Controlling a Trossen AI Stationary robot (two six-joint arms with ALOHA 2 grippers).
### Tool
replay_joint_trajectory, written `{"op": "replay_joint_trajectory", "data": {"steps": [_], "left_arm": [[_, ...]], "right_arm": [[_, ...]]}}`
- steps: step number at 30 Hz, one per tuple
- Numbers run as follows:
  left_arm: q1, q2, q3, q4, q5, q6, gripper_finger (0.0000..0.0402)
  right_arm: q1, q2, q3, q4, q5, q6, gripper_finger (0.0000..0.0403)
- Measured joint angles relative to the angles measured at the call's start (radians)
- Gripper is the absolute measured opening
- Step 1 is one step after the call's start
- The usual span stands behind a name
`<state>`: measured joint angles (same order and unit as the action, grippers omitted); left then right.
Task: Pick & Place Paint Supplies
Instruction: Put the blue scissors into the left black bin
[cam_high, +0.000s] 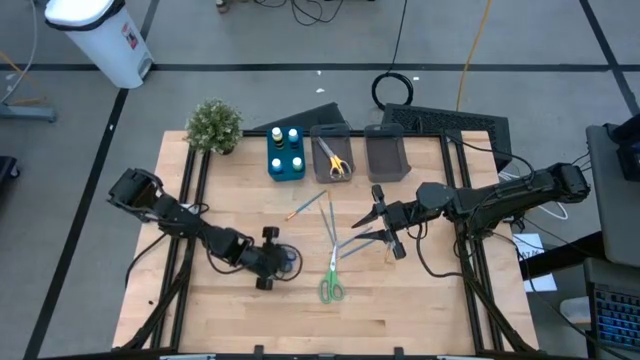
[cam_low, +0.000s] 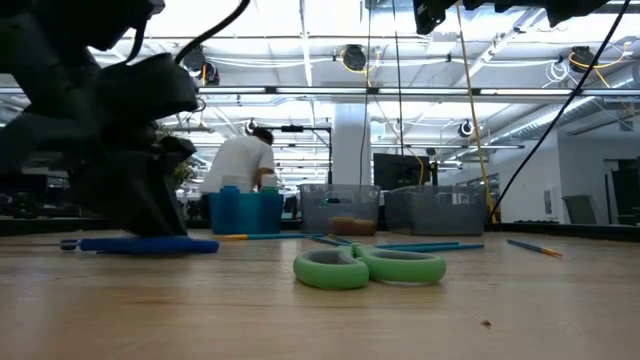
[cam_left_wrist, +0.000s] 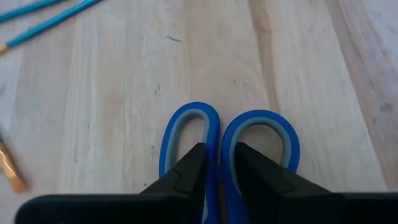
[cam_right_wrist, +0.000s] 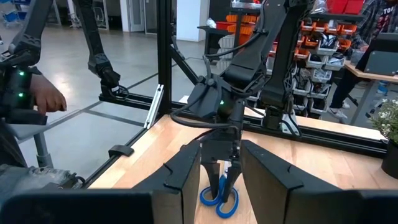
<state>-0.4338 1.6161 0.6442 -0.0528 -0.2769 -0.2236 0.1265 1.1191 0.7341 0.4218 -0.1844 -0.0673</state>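
Note:
Blue-handled scissors (cam_left_wrist: 224, 134) lie flat on the wooden table, left of its middle. My left gripper (cam_left_wrist: 219, 149) slants down onto their handles and is part open around them; the right wrist view shows it (cam_right_wrist: 221, 180) from the front. My right gripper (cam_high: 385, 228) hangs open, level and well above the table right of the middle, with nothing between its fingers. Green-handled scissors (cam_high: 331, 286) lie nearer the front edge. Thin blue brushes (cam_high: 330, 225) lie scattered at the table's middle. Bottles stand in the blue bin (cam_high: 286, 168). My left gripper has one finger (cam_left_wrist: 189, 171) in each finger loop of the blue scissors and has yet to pinch the two inner rims (cam_left_wrist: 217, 134) where the loops meet. The fingers come from above, slanting down. The scissors lie flat on the table (cam_low: 150, 243).
Along the far edge stand a small potted plant (cam_high: 214, 126), the blue bin, a grey bin (cam_high: 332, 140) with yellow-handled scissors and a second grey bin (cam_high: 387, 155). A person (cam_low: 240, 165) shows in the room behind. Bare wood lies along the near edge.

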Motion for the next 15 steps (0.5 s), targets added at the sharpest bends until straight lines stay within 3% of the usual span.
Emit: {"op": "replay_joint_trajectory", "data": {"steps": [6,15], "left_arm": [[0.018,0.0,-0.036,0.026,0.01,-0.13,0.0116],[0.024,-0.001,-0.149,0.201,0.007,-0.217,0.0159]], "right_arm": [[0.0,0.0,0.0,0.0,0.0,0.0,0.0105],[0.0,0.0,0.0,0.0,0.0,0.0,0.0105]]}}
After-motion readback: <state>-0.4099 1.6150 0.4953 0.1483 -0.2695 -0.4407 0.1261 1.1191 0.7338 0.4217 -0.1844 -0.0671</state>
